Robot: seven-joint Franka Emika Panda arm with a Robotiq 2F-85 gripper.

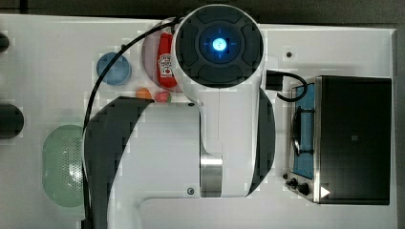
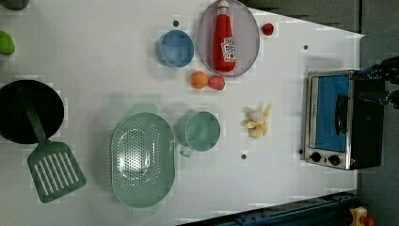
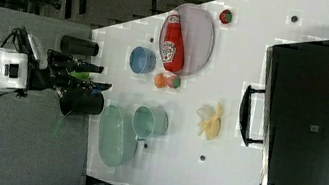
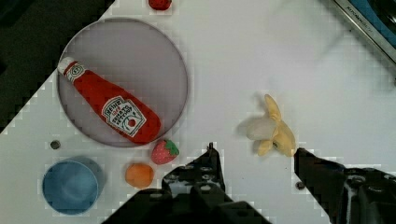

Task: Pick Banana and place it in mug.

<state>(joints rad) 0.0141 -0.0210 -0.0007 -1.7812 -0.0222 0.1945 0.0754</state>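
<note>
White table, banana lying between green mug and toaster oven, apart from both, gripper spread wide and empty above the table, near the banana

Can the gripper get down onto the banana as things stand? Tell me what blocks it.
Probably yes. The gripper is open and empty, and the banana lies alone on bare table, apart from the mug.
</note>
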